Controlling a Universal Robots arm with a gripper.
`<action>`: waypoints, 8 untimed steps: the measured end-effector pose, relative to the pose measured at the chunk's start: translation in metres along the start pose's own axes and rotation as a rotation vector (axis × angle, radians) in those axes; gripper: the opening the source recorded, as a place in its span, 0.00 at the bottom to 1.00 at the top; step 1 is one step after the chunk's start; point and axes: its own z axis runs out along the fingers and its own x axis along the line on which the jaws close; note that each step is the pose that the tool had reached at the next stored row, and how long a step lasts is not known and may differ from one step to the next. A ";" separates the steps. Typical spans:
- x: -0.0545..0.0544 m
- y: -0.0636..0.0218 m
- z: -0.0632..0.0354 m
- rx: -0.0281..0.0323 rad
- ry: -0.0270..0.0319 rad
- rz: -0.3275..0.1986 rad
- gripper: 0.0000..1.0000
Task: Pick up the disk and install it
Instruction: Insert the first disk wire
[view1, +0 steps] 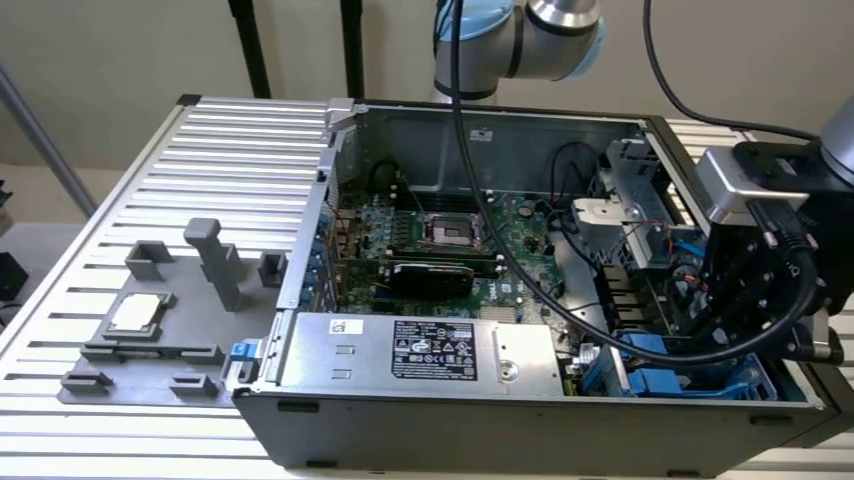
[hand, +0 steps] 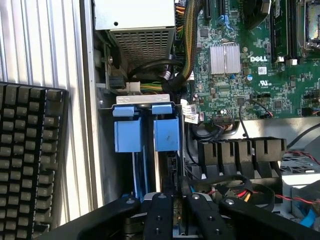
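My gripper (hand: 179, 220) hangs over the drive bay at the front corner of the open computer case (view1: 534, 410), on the exterior view's right (view1: 754, 300). Its two black fingers (hand: 159, 215) stand close together, shut on a thin slab seen edge-on between them. That slab is the disk (hand: 166, 135). It stands on edge in the bay slot. In the exterior view, blue bay plastic (view1: 654, 347) shows just under the gripper; the disk's label side is hidden.
The bay's own blue plastic parts sit beside it. Black and coloured cables (hand: 220, 185) crowd the bay. The grey power supply (view1: 414, 352) and motherboard (view1: 441, 230) fill the case. A grey fixture with a small chip (view1: 134, 312) stands on the slatted table; a keyboard (hand: 30, 160) lies outside.
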 end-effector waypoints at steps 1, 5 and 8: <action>-0.001 0.0001 0.0001 0.0001 0.0009 0.000 0.16; -0.003 0.0003 0.0002 0.0005 0.0062 0.000 0.16; -0.003 0.0003 0.0000 0.0008 0.0098 0.000 0.16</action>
